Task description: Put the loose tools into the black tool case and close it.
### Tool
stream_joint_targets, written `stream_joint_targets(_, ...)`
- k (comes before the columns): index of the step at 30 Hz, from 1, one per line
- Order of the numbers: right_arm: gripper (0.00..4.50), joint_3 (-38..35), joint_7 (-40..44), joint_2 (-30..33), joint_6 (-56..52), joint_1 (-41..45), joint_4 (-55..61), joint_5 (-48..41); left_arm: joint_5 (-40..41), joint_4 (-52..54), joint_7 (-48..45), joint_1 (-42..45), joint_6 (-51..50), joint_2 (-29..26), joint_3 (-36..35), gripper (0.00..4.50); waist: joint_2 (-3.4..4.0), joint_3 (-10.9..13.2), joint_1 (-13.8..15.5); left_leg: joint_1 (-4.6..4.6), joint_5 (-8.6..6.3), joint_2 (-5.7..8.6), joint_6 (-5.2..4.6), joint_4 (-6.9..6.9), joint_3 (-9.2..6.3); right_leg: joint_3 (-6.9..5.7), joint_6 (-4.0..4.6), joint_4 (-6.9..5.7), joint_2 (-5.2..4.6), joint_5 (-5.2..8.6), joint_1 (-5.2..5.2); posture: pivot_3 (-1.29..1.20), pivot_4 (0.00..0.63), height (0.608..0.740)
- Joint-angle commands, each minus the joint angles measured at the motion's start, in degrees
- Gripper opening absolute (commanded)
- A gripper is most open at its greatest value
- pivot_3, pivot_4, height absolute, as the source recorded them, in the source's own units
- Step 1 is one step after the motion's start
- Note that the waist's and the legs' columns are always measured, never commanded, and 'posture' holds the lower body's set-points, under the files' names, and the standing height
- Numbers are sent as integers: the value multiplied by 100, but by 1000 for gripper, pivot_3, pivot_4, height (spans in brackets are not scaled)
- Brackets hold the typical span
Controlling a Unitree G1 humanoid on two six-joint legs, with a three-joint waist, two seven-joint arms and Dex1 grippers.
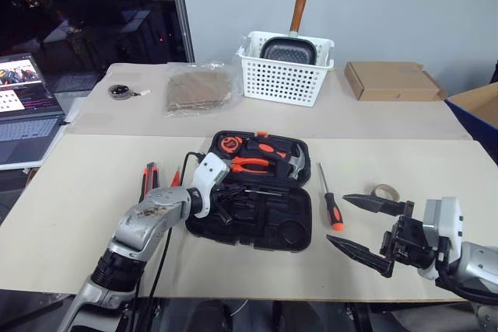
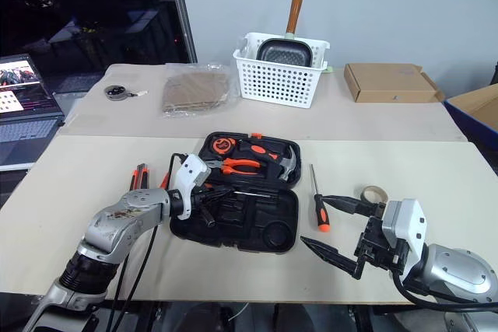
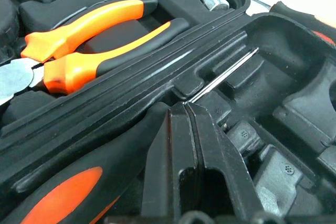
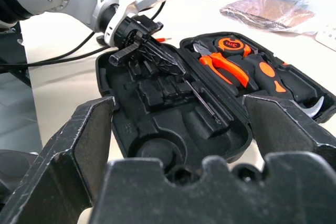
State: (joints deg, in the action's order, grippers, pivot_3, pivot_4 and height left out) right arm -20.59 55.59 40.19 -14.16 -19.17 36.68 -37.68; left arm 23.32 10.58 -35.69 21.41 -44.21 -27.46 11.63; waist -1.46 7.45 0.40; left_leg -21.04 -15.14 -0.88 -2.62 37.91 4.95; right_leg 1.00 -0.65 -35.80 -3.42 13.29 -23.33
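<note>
Your black tool case (image 1: 257,192) lies open at centre frame so the left gripper (image 4: 149,53), shut and empty against a long screwdriver (image 4: 197,95), can seat it, while the right gripper (image 1: 372,231) waits gaping, empty, lower right.

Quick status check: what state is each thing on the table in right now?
Case: open, flat on table.
Left claw: shut and empty against a screwdriver, over the case's near half.
Right claw: open, holding nothing.
Second screwdriver: loose, right of case.
Tape roll: loose, right of case.
Knife: loose, left of case.
Pliers: seated in case.
Laptop: open, screen lit.
</note>
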Motion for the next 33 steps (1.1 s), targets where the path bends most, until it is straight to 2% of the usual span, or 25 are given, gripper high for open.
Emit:
stream_joint_targets(1, 4500, -74, -38, 15, 65, 7, 171, -48, 64, -296, 57, -51, -482, 29, -140, 32, 3, -2, -5, 3, 0, -2, 0, 0, -1, -1, 0, 0, 0, 1, 4, 0, 150, 740)
stream_joint_targets(4, 4500, -59, -87, 6, 54, 8, 181, -36, 106, -229, -14, -58, -449, 37, -193, 32, 6, -3, -9, 3, 0, -3, 1, 0, -2, -1, 0, 0, 0, 1, 4, 0, 150, 740)
stream_joint_targets(7, 4500, -7, -476, -46, -129, 148, 142, 45, 611, 328, -205, -213, -130, 222, -691, 32, 6, -3, -29, 1, 0, -2, 1, 0, -2, 0, 2, 1, -1, 0, 2, 0, 150, 740)
stream_joint_targets(9, 4500, 98, -791, 16, -325, 246, 123, 304, 739, 805, -208, -401, 191, 261, -986, 32, 2, -1, -38, -7, 0, -3, 1, 0, -2, 2, 38, -1, -8, -22, -26, 0, 150, 740)
stream_joint_targets(12, 4500, 272, -1265, 136, -732, 482, 117, 626, 882, 1138, -486, -673, 505, 153, -1154, 32, 3, -2, -20, -54, 4, 0, 7, 0, 1, 4, 45, -5, -10, -28, -83, 0, 150, 740)
stream_joint_targets(15, 4500, 486, -1659, 571, -1705, 753, 226, 770, 1191, 1486, -1005, -924, 636, -166, -1401, 694, 5, -2, -10, -61, 4, 2, 7, 0, -1, 2, 46, -7, -6, -28, -88, 0, 150, 740)
stream_joint_targets(18, 4500, 881, -2013, 920, -2840, 1404, -117, 768, 1378, 1903, -1470, -1084, 811, -577, -1557, 1729, 2, 0, -8, -66, 3, 2, 6, -1, -2, -4, 48, -3, -8, -28, -91, 0, 150, 740)
stream_joint_targets(22, 4500, 1443, -2722, 680, -4165, 2281, -458, 807, 1823, 2489, -1834, -1369, 685, -1177, -1934, 2955, -10, 8, -19, -68, 5, 2, 8, -1, -2, -5, 50, 3, -3, -27, -90, 0, 150, 740)
stream_joint_targets(26, 4500, 1753, -3136, 326, -5156, 2853, -788, 823, 2393, 2934, -1766, -1565, 460, -1457, -2235, 4392, -7, 9, -10, -72, 5, 2, 7, -1, -6, -5, 50, 2, -1, -25, -91, 0, 150, 740)
stream_joint_targets(27, 4500, 1886, -3161, 316, -5278, 2952, -866, 891, 2549, 3003, -1746, -1601, 407, -1510, -2316, 4455, -7, 9, -6, -76, 5, 3, 7, -1, -8, -6, 49, 2, -1, -24, -92, 0, 150, 740)
stream_joint_targets(29, 3990, 2052, -3248, 236, -5456, 3168, -1073, 991, 2724, 3096, -1748, -1675, 350, -1647, -2452, 4500, -7, 9, -6, -83, 4, 5, 6, -1, -8, -13, 46, 5, -1, -24, -95, 0, 150, 740)
stream_joint_targets(30, 3927, 2116, -3263, 226, -5486, 3245, -1138, 1033, 2762, 3134, -1759, -1717, 348, -1710, -2489, 4500, -7, 9, -9, -82, 4, 5, 5, -1, -8, -15, 45, 7, 0, -24, -95, 0, 150, 740)
stream_joint_targets(33, 2794, 2168, -3272, 269, -5547, 3385, -1231, 1134, 2877, 3217, -1730, -1880, 377, -1825, -2576, 4500, -6, 9, -20, -80, 3, 7, 4, -1, -6, -15, 43, 9, 2, -23, -93, 0, 150, 740)
